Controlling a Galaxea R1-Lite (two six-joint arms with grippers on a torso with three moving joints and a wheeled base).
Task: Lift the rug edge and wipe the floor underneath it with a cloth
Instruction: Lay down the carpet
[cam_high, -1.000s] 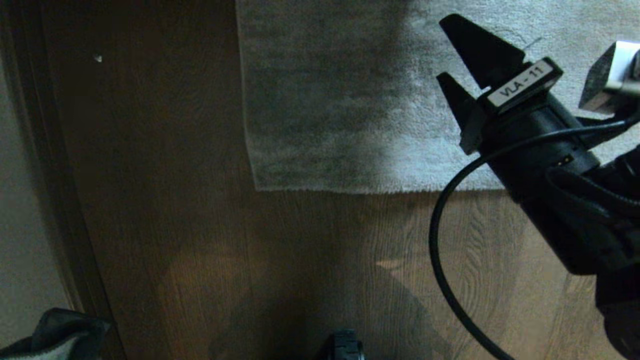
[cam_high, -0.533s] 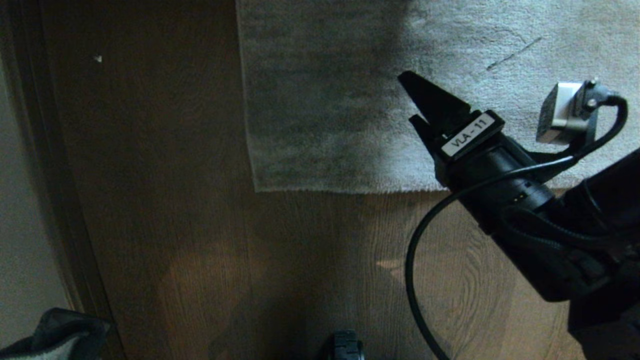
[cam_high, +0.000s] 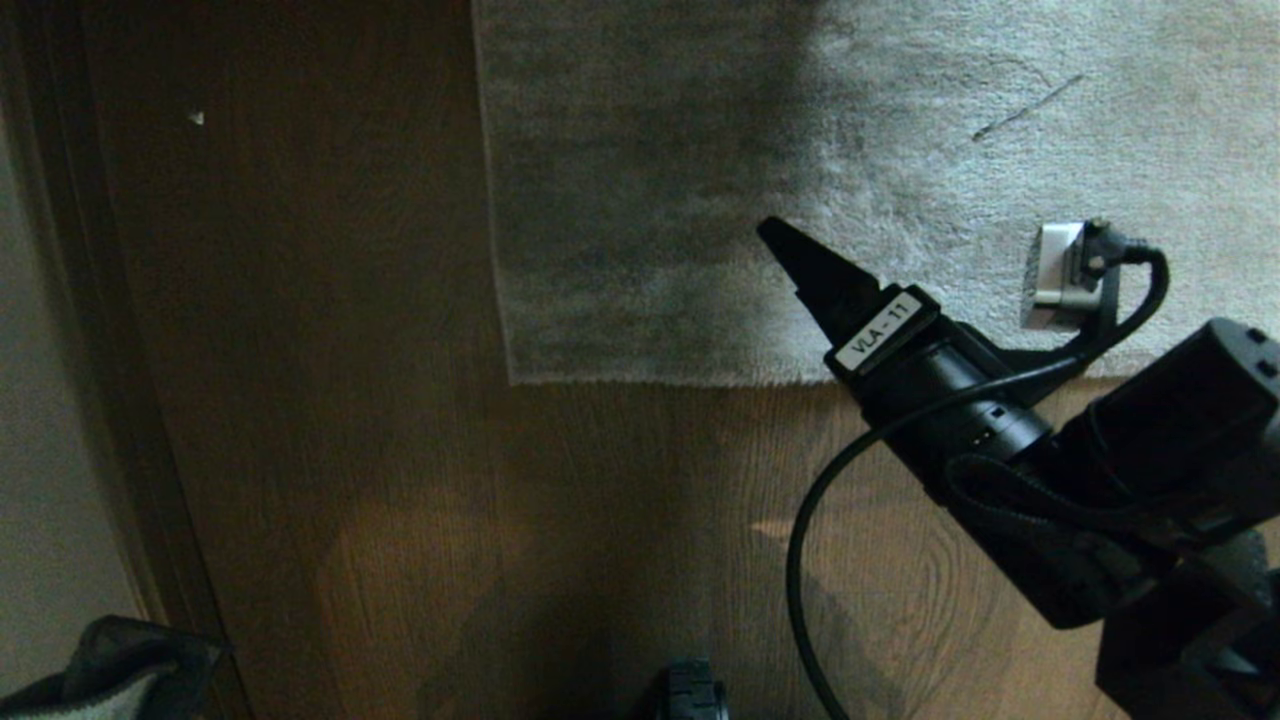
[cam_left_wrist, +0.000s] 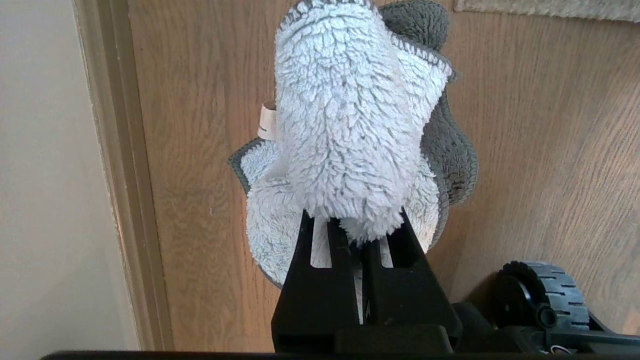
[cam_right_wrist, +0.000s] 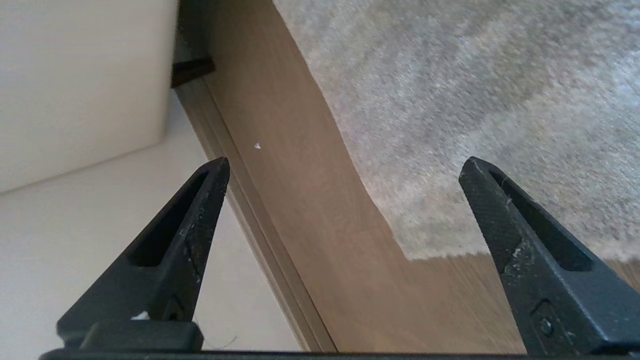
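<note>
Rug edge beneath right gripper, jaws wide, empty; left gripper jaws clamp cloth.

The right gripper is seen with jaws spread wide; the rug corner and bare floor are framed between them.

head view straight down, wrist views closer (sharing rug corner)

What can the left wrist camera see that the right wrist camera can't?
Only the left wrist view shows the left gripper shut on the fluffy cloth, plus a black wheel. Only the right wrist view shows the right gripper open and empty above the rug corner. Both show the wooden floor and the baseboard.
</note>
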